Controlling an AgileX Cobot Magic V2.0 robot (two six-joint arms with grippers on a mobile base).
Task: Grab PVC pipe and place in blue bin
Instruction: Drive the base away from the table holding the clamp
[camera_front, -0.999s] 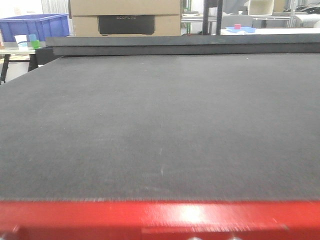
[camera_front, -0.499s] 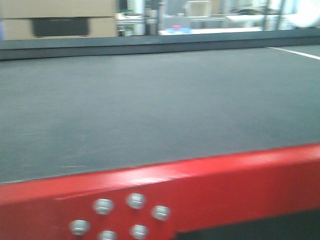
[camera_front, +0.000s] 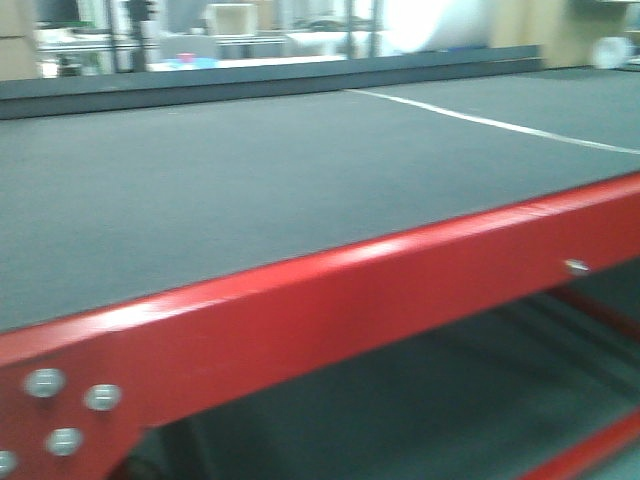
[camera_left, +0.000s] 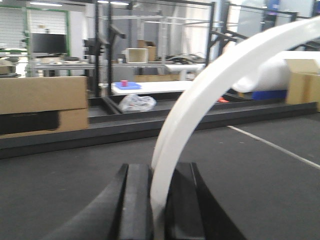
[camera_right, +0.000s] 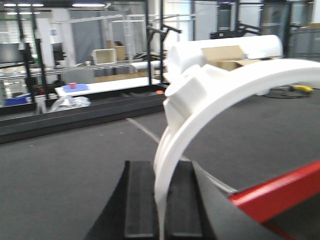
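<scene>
Left wrist-mounted view showed the PVC pipe (camera_left: 200, 100) curving up from the left gripper (camera_left: 157, 200), whose jaws were clamped on its lower end above the dark mat (camera_left: 50, 170). The right gripper (camera_right: 161, 205) likewise pinched a white curved strip (camera_right: 225, 85); whether it was the same piece was unclear. The pipe looked light, smooth and springy, so an end grip might let it pivot.

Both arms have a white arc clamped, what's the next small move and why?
Probably turn the base to find the blue bin, pincers shut: the left pincer grips the PVC pipe, the right pincer a white arc; the front view shows no bin on the dark table.
</scene>
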